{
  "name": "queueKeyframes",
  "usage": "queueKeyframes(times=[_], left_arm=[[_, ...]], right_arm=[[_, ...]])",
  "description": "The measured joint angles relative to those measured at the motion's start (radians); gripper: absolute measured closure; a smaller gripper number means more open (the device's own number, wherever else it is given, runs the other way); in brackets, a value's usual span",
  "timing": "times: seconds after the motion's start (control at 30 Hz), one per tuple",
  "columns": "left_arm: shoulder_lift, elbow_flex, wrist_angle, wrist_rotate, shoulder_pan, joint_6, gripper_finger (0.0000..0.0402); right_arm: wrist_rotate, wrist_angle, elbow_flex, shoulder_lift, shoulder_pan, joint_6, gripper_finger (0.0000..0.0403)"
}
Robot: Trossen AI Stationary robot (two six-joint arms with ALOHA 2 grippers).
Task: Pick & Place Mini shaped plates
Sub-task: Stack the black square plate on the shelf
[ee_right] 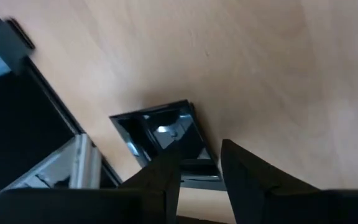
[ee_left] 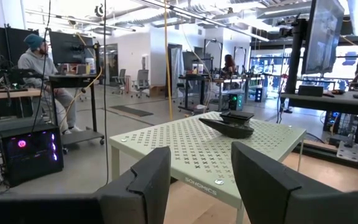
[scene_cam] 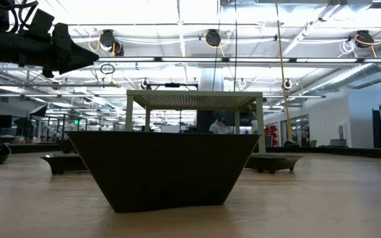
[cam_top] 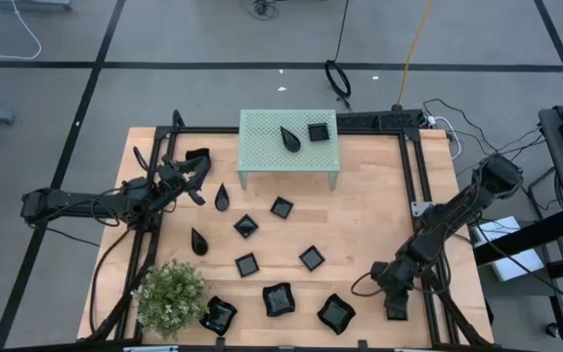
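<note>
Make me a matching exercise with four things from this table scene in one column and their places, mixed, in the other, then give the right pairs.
Things:
1. teardrop plate
2. bushy plant
3. left gripper
4. right gripper

Places:
A. near table corner on the left arm's side
B. raised beside the green stand's left end
C. on top of the green stand
D. low at the table's near right edge

Pairs: 1-C, 2-A, 3-B, 4-D
</note>
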Motion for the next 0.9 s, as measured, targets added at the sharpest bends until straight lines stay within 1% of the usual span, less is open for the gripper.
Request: queueKeyframes(times=[0.2, 0.3, 0.43, 0.47, 0.57, 0.63, 0.73, 0.83, 0.9], left_arm=[[0.0, 0.0, 0.0, 0.0, 0.0, 0.0, 0.0229], [0.0, 0.0, 0.0, 0.0, 0.0, 0.0, 0.0229], [0.0, 0.0, 0.0, 0.0, 0.0, 0.0, 0.0229], [0.0, 0.0, 0.0, 0.0, 0.0, 0.0, 0.0229], [0.0, 0.0, 0.0, 0.0, 0.0, 0.0, 0.0229], [0.0, 0.0, 0.0, 0.0, 0.0, 0.0, 0.0229], [0.0, 0.0, 0.0, 0.0, 0.0, 0.0, 0.0229], [0.0, 0.0, 0.0, 0.0, 0.0, 0.0, 0.0229], [0.0, 0.0, 0.0, 0.0, 0.0, 0.0, 0.0229]], right_arm=[[-0.002, 0.008, 0.001, 0.04, 0.022, -0.03, 0.031], [0.0, 0.014, 0.001, 0.041, 0.027, -0.034, 0.0334], [0.001, 0.037, 0.0, 0.037, 0.027, -0.029, 0.0389], [0.001, 0.049, 0.0, 0.037, 0.027, -0.026, 0.0395], [0.006, 0.128, 0.0, 0.037, 0.027, -0.005, 0.0398], [0.034, 0.174, 0.0, 0.031, 0.027, 0.01, 0.0401], [0.109, 0.224, 0.0, 0.003, 0.027, 0.027, 0.0402], [0.203, 0.237, 0.0, -0.051, 0.025, -0.006, 0.0402], [0.282, 0.229, 0.0, -0.095, 0.014, -0.06, 0.0402]])
